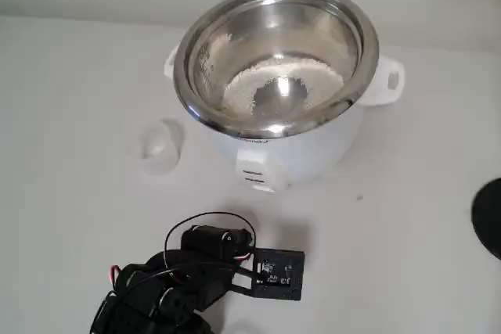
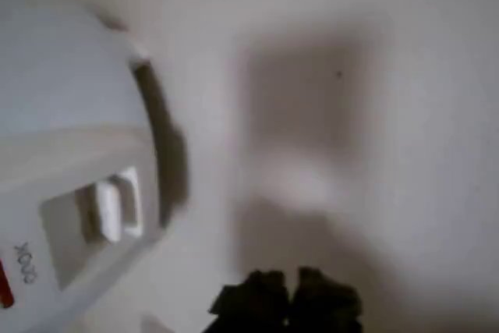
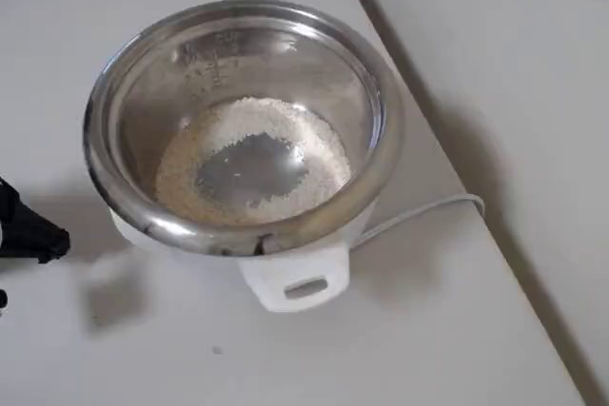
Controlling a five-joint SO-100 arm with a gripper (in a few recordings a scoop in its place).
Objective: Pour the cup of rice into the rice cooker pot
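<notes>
Table: white table (image 1: 70,232), pale wall behind.
Rice cooker pot: steel rice cooker pot (image 1: 275,59) seated in the white cooker body (image 1: 313,154), side handle (image 1: 387,80) at right.
Rice: rice (image 3: 252,164) ringing the pot's bottom (bare metal at centre).
Cup: cup (image 1: 161,146) on the table, just left of the cooker, apart from it.
Claw: claw (image 2: 290,298) a dark blur at the wrist view's lower edge; open or closed, cannot tell.

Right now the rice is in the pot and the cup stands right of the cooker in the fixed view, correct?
Not quite. The rice is in the pot, but the cup stands left of the cooker, as the fixed view shows.
</notes>
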